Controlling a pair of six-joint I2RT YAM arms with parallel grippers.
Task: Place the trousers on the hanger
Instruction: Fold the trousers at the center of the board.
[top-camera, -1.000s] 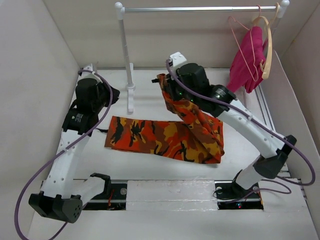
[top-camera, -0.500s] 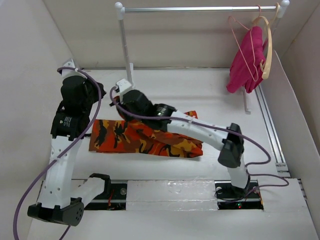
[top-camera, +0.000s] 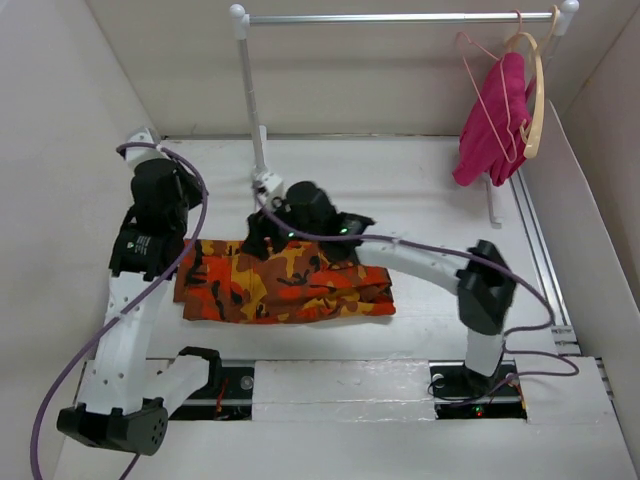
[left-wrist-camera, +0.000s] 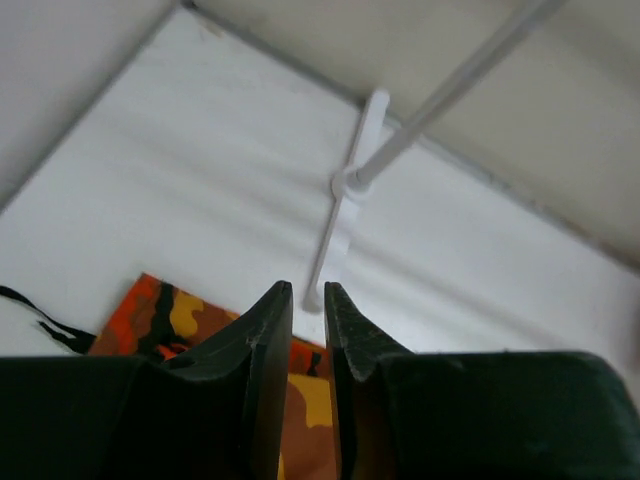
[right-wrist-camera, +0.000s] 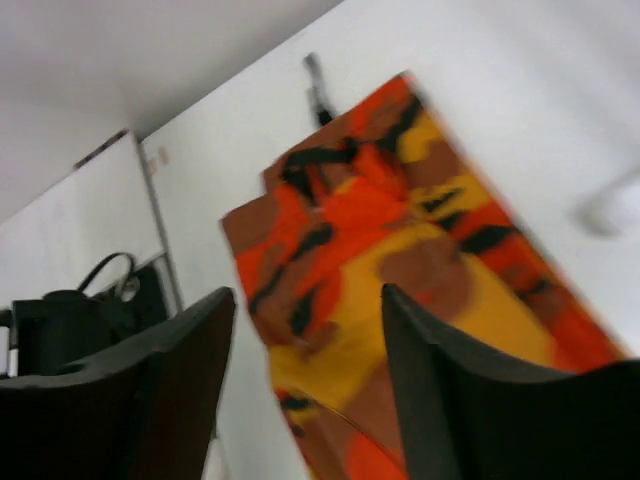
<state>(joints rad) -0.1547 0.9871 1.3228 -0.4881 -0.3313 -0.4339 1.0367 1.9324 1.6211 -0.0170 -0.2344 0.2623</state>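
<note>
The trousers (top-camera: 285, 283), in orange, red and yellow camouflage, lie folded flat on the table's left-centre. My right gripper (top-camera: 255, 236) hovers over their far left part, open and empty; in the right wrist view the trousers (right-wrist-camera: 400, 250) lie below the spread jaws (right-wrist-camera: 308, 295). My left gripper (top-camera: 188, 195) is above the trousers' left end, jaws nearly together with nothing between them (left-wrist-camera: 303, 287); a trouser corner (left-wrist-camera: 180, 320) shows below it. The pink wire hanger (top-camera: 478, 72) hangs on the rail at the back right.
A magenta cloth (top-camera: 492, 120) and a pale wooden hanger (top-camera: 537, 95) hang beside the pink hanger. The rack's white post (top-camera: 251, 95) and its foot (top-camera: 262, 185) stand just behind the trousers, also in the left wrist view (left-wrist-camera: 345, 195). Box walls enclose the table.
My right gripper carried the lifted trouser end from the back centre over to the left and let go. The trousers now lie folded shorter and further left. The left arm shifted slightly.
</note>
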